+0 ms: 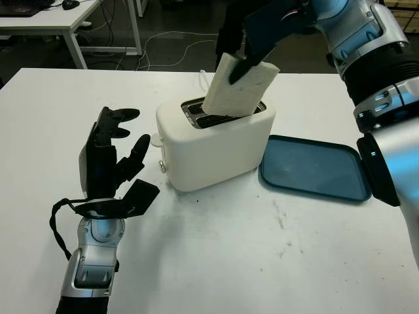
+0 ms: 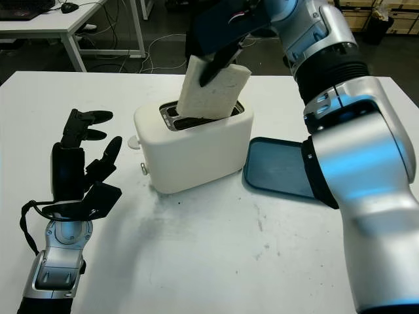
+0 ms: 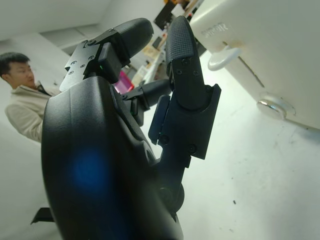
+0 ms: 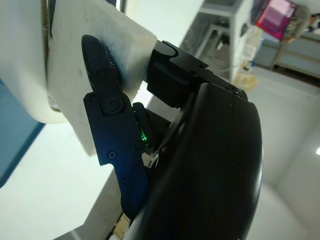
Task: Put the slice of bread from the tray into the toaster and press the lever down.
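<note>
White bread slice (image 1: 239, 84) is tilted with its lower edge just above the slots of the cream toaster (image 1: 213, 145), its top pinched by the right hand (image 1: 245, 36) above it; the blue tray (image 1: 314, 167) lies just right of the toaster. Left hand (image 1: 108, 157) is open above the table (image 1: 229, 248), left of the toaster.

Left wrist view: lever (image 3: 225, 55) on the toaster's side, beyond the fingers (image 3: 182, 60).

Right wrist view: a finger (image 4: 102, 95) presses across the bread's face.
</note>
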Controlling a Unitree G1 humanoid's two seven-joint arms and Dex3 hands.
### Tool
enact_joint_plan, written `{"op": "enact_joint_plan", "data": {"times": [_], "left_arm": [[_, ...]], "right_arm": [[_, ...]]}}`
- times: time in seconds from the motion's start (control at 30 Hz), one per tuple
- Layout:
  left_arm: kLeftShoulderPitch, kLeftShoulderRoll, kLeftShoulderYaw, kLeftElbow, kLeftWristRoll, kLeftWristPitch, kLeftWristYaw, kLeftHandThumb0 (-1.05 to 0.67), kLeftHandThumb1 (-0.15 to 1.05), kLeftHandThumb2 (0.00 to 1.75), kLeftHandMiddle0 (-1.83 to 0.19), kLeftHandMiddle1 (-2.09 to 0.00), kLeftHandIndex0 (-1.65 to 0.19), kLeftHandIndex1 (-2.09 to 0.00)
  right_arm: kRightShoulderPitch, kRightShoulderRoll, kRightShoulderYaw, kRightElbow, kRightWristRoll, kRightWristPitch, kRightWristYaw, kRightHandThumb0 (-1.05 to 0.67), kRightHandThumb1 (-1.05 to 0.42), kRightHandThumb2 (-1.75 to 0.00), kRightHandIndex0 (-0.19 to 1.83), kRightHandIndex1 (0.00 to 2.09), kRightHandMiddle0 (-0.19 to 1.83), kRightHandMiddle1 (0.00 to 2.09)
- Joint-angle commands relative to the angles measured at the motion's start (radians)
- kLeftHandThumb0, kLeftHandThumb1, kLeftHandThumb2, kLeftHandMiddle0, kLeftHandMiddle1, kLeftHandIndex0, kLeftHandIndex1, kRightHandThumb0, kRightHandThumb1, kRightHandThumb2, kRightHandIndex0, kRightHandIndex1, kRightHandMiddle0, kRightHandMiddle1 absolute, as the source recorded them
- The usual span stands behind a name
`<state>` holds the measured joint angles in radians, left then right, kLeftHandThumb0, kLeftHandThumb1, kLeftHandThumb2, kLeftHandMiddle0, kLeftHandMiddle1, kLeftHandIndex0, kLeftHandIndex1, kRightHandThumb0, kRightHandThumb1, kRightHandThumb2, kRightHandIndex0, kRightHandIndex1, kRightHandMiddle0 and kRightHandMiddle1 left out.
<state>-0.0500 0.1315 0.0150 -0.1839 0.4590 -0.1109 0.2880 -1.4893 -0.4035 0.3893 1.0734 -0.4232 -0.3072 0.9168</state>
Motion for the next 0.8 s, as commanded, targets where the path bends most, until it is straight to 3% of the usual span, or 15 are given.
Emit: {"op": "enact_joint_plan", "data": {"times": [0.0,0.37,0.77], "left_arm": [[-0.009,-0.001,-0.002,0.002,0.011,-0.004,0.011,-0.57,0.92,0.48,-0.23,-1.41,-0.21,-1.08],[-0.003,0.006,-0.001,0.001,0.009,-0.006,0.003,-0.58,0.92,0.49,-0.24,-1.39,-0.21,-1.06],[-0.002,0.0,-0.005,-0.002,0.014,-0.001,0.008,-0.59,0.92,0.49,-0.24,-1.37,-0.22,-1.04]], "right_arm": [[0.027,0.011,0.017,0.017,-0.018,0.003,-0.005,-0.45,-0.85,0.0,1.4,0.15,1.29,0.01],[0.062,0.016,0.066,0.041,-0.052,-0.073,-0.064,-0.44,-0.86,0.0,1.42,0.19,1.3,0.01],[0.092,0.029,0.046,0.024,-0.023,-0.114,-0.09,-0.45,-0.85,0.0,1.38,0.26,1.26,0.0]]}}
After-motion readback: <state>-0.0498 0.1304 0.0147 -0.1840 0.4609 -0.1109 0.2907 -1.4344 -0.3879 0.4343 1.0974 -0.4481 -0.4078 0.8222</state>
